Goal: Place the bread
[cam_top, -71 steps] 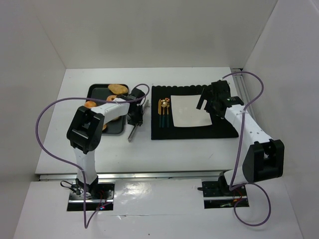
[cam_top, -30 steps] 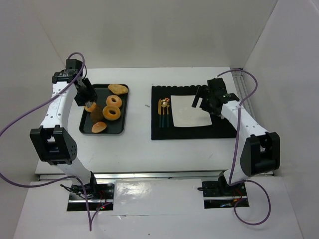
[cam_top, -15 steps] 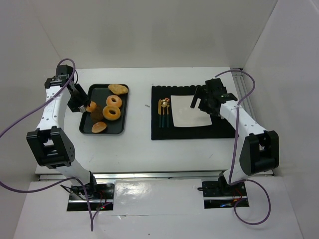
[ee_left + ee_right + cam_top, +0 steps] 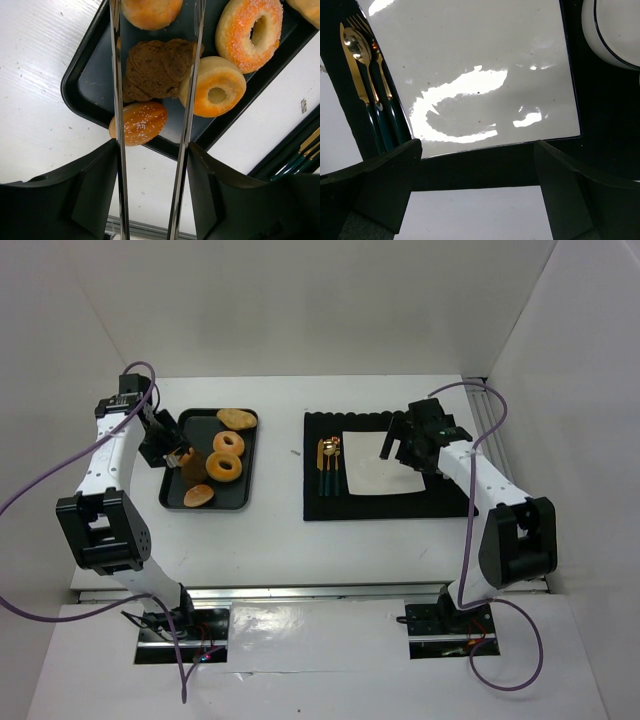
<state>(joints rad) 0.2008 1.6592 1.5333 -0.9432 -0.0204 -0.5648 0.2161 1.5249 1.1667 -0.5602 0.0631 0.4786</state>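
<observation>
Gold cutlery w/ teal handles on black mat, left side.

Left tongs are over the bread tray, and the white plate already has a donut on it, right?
Not quite: the white plate is bare, with nothing on it, as the right wrist view shows. The tongs do hang over the bread tray.

The left gripper has swung the tongs over the tray.

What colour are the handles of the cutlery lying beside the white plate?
The cutlery handles are dark teal, with gold heads; clearest in the right wrist view.
</observation>
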